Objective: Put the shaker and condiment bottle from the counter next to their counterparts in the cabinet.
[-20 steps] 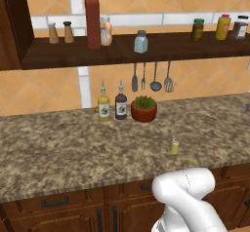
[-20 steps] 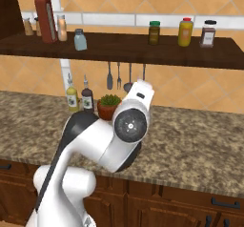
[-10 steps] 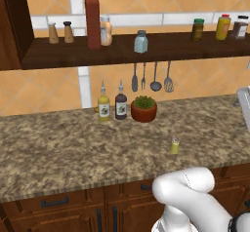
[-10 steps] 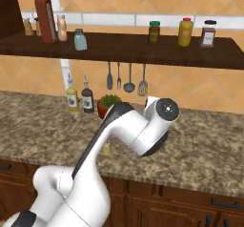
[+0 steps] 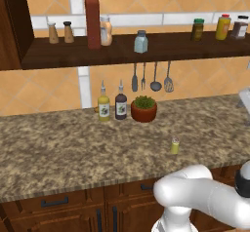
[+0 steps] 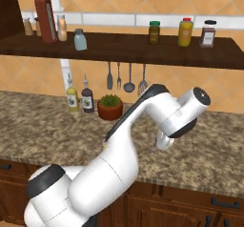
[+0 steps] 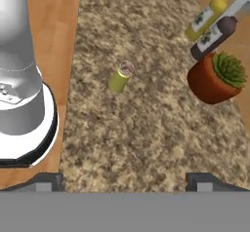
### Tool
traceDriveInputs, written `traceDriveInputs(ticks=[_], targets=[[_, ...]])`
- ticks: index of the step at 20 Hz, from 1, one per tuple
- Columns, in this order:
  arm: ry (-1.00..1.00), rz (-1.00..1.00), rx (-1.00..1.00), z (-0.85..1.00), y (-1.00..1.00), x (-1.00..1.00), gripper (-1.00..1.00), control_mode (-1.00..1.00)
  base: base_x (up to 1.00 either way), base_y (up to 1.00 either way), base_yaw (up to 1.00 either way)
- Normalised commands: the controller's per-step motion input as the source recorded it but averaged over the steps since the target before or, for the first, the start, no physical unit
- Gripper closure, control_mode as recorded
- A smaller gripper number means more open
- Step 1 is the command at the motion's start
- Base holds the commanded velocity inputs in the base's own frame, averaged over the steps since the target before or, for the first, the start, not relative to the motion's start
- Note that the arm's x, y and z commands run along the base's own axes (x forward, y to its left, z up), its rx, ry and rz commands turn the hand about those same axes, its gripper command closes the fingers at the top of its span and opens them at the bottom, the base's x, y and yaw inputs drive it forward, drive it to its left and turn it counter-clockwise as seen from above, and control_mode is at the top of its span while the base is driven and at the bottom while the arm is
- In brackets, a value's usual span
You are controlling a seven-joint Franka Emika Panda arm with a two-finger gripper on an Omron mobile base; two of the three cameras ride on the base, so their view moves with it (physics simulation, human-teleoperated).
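Note:
The yellow-green shaker (image 5: 175,145) stands alone on the granite counter (image 5: 58,148), in front of a potted plant. In the hand view the shaker (image 7: 121,76) lies well ahead of my gripper (image 7: 124,182), whose fingertips (image 7: 49,180) are spread wide with nothing between them. The red condiment bottle (image 5: 93,16) stands on the cabinet shelf (image 5: 161,50), right beside the peach-and-white bottle (image 5: 105,31). The pale blue-grey shaker (image 5: 141,42) is a little further right on the shelf. My hand (image 6: 164,141) hangs over the counter's right part, pointing down.
A yellow nozzle bottle (image 5: 103,106), a dark nozzle bottle (image 5: 120,104) and a potted plant (image 5: 144,109) line the back wall. Utensils (image 5: 151,77) hang under the shelf. Two brown shakers (image 5: 60,32) and three jars (image 5: 219,27) sit on the shelf.
The arm has swung to the right and stretched out over the counter's right side. The yellow-green shaker and the shelf items have stayed put.

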Motion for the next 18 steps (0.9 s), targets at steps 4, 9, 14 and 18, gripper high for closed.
traceDriveInputs(ticks=[4,9,14,18], targets=[[0.17,-0.03,0.51,0.0,-0.34,0.01,-1.0,-1.0,0.0,0.0,0.0],[0.05,0.0,0.27,-0.41,-0.04,-0.25,-1.0,-1.0,0.0,0.0,0.0],[-0.24,0.14,0.02,-1.0,0.53,-0.3,-1.0,-1.0,0.0,0.0,0.0],[-0.08,0.02,0.14,-0.13,0.65,0.0,-1.0,-1.0,0.0,0.0,0.0]])
